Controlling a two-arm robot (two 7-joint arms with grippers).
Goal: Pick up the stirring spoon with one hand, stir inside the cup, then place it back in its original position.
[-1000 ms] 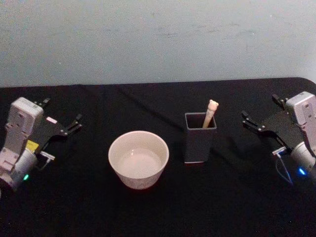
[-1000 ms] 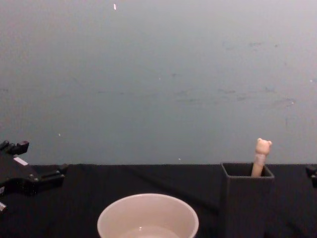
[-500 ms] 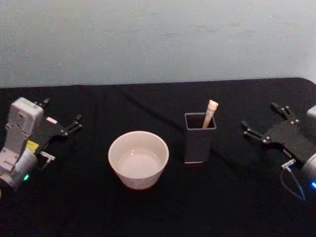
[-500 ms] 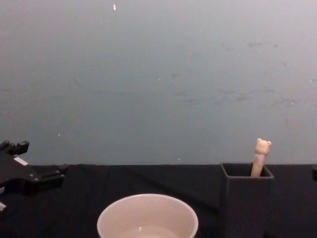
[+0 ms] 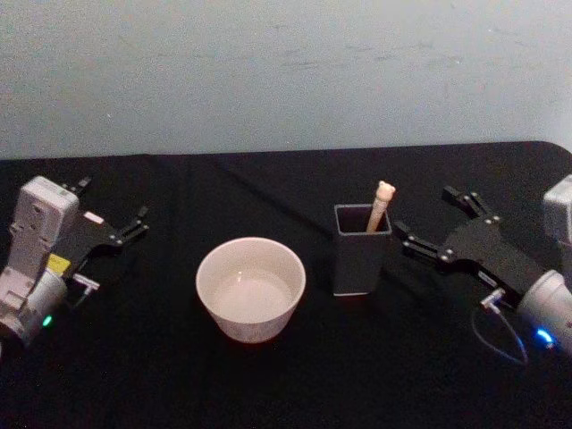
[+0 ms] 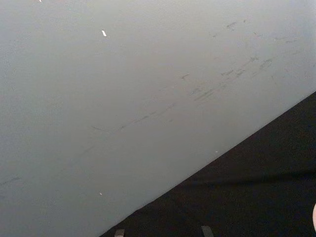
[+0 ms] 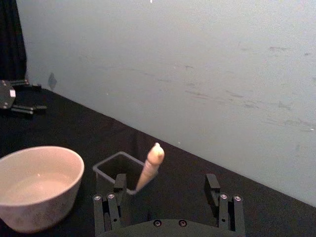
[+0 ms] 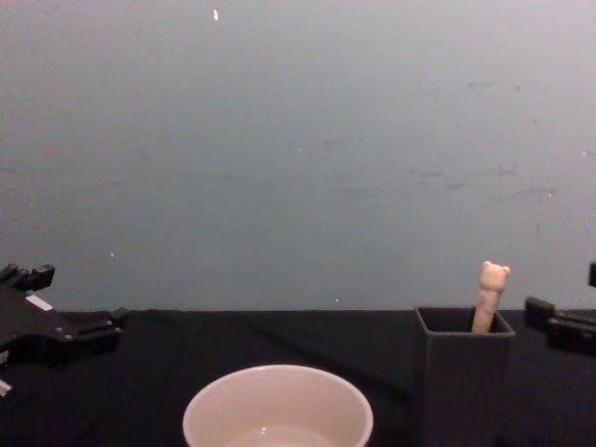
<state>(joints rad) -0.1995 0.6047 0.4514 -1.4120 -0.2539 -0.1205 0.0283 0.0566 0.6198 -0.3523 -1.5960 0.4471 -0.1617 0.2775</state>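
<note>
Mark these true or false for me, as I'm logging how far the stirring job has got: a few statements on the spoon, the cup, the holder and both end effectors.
1. The stirring spoon stands in the dark grey holder, bear head up. True.
2. The right end effector is shut on the spoon. False: it is open, just to the holder's right, touching neither the holder nor the spoon.
3. The cup sits to the holder's left, apart from it. True.
4. The left end effector hovers over the cup. False: it sits open, well off to the cup's left.
</note>
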